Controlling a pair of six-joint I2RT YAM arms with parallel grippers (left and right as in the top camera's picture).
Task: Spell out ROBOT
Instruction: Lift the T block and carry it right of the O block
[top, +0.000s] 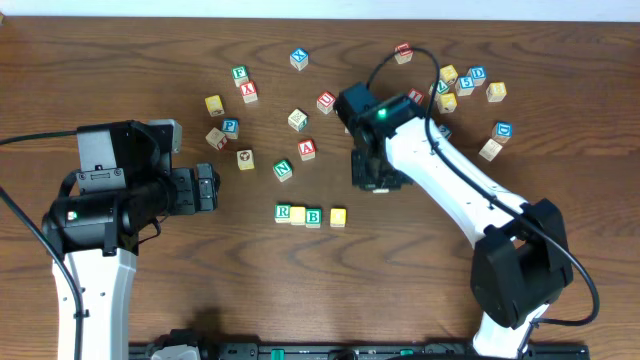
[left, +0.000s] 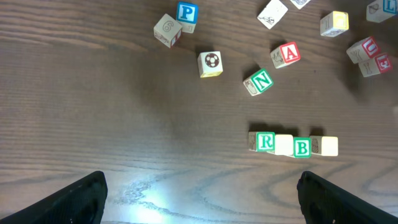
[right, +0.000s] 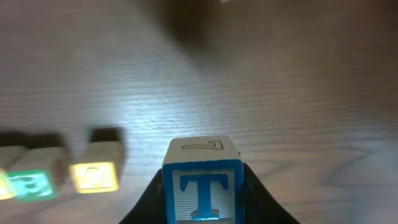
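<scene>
A row of cubes lies on the table: green R (top: 283, 212) (left: 265, 141), a pale yellow cube (top: 298, 214) (left: 283, 144), green B (top: 314, 216) (left: 302, 147) (right: 34, 185), and, after a small gap, a second pale yellow cube (top: 338, 216) (left: 329, 145) (right: 94, 176). My right gripper (top: 375, 180) (right: 203, 194) is shut on the blue T cube (right: 203, 186), above the table to the right of and beyond the row. From overhead the T is hidden by the gripper. My left gripper (top: 207, 188) (left: 202, 199) stands open and holds nothing, left of the row.
Loose cubes lie behind the row: green N (top: 283, 170), red A (top: 307, 150), a soccer-ball cube (top: 245, 159), blue P (top: 230, 126), red U (top: 326, 101). A cluster of cubes (top: 465, 85) sits at the back right, behind the right arm.
</scene>
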